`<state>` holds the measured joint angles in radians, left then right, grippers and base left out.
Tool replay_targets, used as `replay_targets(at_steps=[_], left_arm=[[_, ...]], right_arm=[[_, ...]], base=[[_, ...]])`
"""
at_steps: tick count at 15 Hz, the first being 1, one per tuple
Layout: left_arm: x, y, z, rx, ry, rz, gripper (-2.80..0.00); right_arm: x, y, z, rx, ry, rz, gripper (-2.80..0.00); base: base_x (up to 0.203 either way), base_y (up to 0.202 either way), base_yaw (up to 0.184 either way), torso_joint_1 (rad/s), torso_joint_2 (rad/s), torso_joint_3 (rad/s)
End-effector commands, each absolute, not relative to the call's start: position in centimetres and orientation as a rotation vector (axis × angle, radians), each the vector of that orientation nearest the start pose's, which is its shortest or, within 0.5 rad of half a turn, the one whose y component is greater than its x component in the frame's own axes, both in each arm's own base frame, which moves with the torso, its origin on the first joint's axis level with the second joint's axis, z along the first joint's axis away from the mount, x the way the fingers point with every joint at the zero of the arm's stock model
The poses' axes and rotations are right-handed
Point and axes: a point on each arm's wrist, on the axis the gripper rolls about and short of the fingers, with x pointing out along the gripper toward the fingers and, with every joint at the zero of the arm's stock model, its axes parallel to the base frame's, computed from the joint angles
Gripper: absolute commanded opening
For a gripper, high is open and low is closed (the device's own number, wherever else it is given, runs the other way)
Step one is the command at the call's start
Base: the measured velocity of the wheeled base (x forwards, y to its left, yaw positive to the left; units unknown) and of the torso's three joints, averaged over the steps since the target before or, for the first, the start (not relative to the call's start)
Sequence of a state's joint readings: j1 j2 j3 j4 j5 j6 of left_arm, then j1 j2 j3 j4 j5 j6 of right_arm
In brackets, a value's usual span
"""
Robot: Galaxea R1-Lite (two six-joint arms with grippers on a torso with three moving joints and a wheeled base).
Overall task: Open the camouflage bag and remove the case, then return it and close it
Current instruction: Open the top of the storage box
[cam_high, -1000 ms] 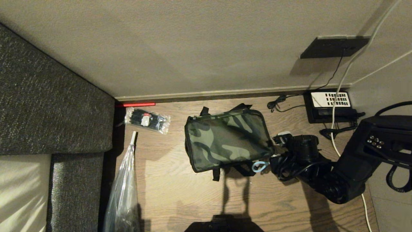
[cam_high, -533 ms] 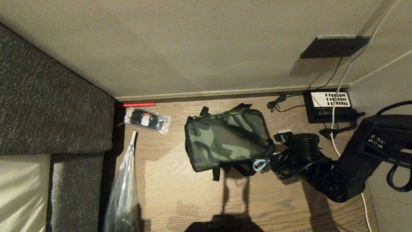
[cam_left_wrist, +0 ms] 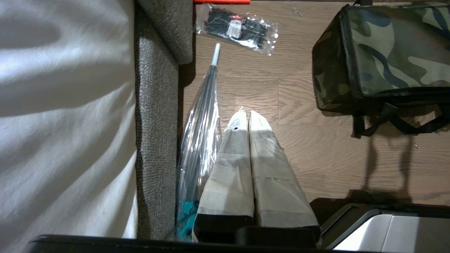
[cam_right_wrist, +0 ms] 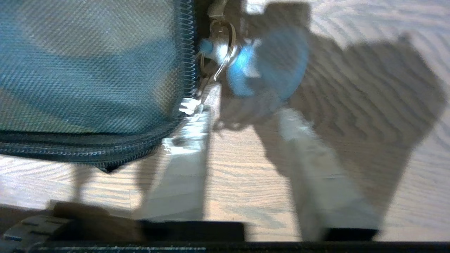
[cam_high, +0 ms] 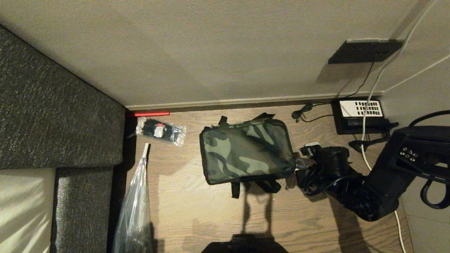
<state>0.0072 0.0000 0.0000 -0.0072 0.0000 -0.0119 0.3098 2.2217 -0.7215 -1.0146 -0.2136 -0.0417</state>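
Observation:
The camouflage bag (cam_high: 248,151) lies zipped shut and flat on the wooden floor, also seen in the left wrist view (cam_left_wrist: 386,52). My right gripper (cam_high: 299,164) is at the bag's right near corner. In its wrist view the right gripper (cam_right_wrist: 248,105) is open, its taped fingers (cam_right_wrist: 186,158) apart over bare floor. A blue zipper pull (cam_right_wrist: 267,63) on a metal ring hangs loose just beyond the tips, beside the bag's zipper edge (cam_right_wrist: 186,70). The case is hidden. My left gripper (cam_left_wrist: 246,114) is shut and empty, parked low beside the sofa.
A grey sofa (cam_high: 52,116) bounds the left. A clear packet of black ties (cam_high: 161,130) and a plastic-wrapped umbrella (cam_high: 135,203) lie between sofa and bag. A black telephone (cam_high: 360,116) with cables sits at the wall, right of the bag.
My right gripper has opened and let go of the blue zipper pull. The bag's lifted right corner has dropped, and the bag has settled flat, slightly to the left.

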Motion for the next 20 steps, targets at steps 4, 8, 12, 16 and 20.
replay_targets(at_steps=[4, 8, 12, 16, 20], left_arm=[[-2.3, 0.0, 7.6, -0.012, -0.007, 0.008, -2.80], [-2.3, 0.0, 7.6, -0.012, -0.007, 0.008, -2.80], [-2.3, 0.0, 7.6, -0.012, -0.006, 0.008, -2.80], [-2.3, 0.0, 7.6, -0.012, -0.006, 0.008, -2.80], [-2.3, 0.0, 7.6, -0.012, -0.007, 0.008, -2.80]], right_arm=[[34.2, 9.7, 2.5, -0.163, 0.469, 0.085, 0.00], [32.7, 6.8, 4.6, 0.047, 0.478, 0.167, 0.00], [31.2, 3.9, 6.3, 0.246, 0.508, 0.186, 0.00], [32.3, 4.1, 7.0, 0.419, 0.512, 0.149, 0.00], [33.9, 4.5, 5.9, 0.650, 0.560, 0.081, 0.00]], base=[[0.000, 0.000, 0.000, 0.000, 0.00, 0.000], [0.000, 0.000, 0.000, 0.000, 0.00, 0.000], [0.000, 0.000, 0.000, 0.000, 0.00, 0.000], [0.000, 0.000, 0.000, 0.000, 0.00, 0.000], [0.000, 0.000, 0.000, 0.000, 0.00, 0.000]])
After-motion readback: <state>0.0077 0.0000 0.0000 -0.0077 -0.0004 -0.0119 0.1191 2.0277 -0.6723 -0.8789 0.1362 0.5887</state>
